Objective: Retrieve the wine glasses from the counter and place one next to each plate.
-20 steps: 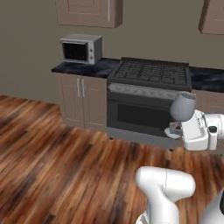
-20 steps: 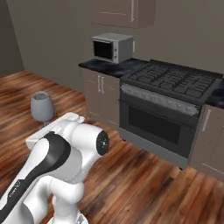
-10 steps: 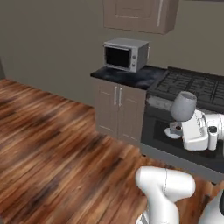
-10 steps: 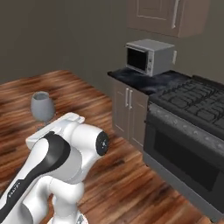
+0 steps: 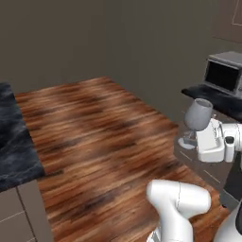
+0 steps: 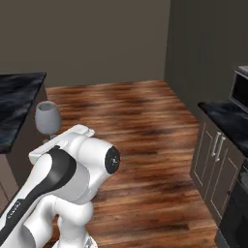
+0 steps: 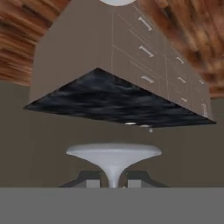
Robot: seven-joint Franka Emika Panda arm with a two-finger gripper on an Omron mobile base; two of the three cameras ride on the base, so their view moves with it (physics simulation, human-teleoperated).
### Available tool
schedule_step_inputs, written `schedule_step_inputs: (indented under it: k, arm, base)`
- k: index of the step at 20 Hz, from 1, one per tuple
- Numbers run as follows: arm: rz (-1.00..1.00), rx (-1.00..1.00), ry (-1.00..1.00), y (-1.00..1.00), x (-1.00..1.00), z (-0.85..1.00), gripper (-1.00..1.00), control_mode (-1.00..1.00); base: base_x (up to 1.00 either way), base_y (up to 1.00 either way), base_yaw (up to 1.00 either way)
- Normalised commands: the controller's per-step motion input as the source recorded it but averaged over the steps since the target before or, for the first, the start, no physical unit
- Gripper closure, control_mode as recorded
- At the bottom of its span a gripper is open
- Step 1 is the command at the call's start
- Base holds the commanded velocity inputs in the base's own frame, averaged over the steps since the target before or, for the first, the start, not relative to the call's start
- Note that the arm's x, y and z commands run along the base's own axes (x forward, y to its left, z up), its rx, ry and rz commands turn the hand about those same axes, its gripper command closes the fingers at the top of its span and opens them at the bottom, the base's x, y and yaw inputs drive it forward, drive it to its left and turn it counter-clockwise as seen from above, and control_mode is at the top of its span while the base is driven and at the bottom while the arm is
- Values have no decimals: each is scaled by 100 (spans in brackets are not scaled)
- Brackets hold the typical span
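My gripper [image 7: 113, 181] is shut on the thin stem of a clear greyish wine glass [image 5: 198, 114], which it carries upright in the air. In the hand view the glass's round foot [image 7: 113, 152] spreads just beyond the dark fingertips [image 7: 90, 182]. From the right base camera, the bowl of the glass [image 6: 47, 117] shows above the arm's white shoulder. A black counter [image 5: 213, 96] with taupe cabinets [image 6: 216, 151] runs along the right wall. I cannot make out a plate; two small pale shapes [image 7: 137, 125] on a black marble top are too small to tell.
A black marble worktop [image 5: 13, 142] on taupe drawer fronts [image 7: 144, 52] stands to the left, also seen at the left edge [image 6: 17, 104]. A microwave [image 5: 226, 71] sits on the right-hand counter. Bare wooden floor [image 5: 99, 127] lies between them, with dark walls behind.
The whole picture has swung as the base turned: the stove has slid mostly out of view, and the marble worktop has come in at the left. The glass stays in the grip.
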Motion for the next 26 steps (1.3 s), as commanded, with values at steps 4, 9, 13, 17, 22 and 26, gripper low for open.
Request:
schedule_step_inputs:
  k: [4, 9, 13, 17, 22, 26]
  arm:
    - [0, 0, 0, 0, 0, 0, 100, 100]
    - [0, 0, 0, 0, 0, 0, 100, 100]
    - [0, 0, 0, 0, 0, 0, 100, 100]
    - [0, 0, 0, 0, 0, 0, 100, 100]
    - [0, 0, 0, 0, 0, 0, 100, 100]
    - [0, 0, 0, 0, 0, 0, 100, 100]
  base:
    - [89, -50, 73]
    - [95, -84, 54]
    - [100, -100, 32]
    - [100, -95, 30]
    - [100, -47, 22]
    - [100, -3, 13]
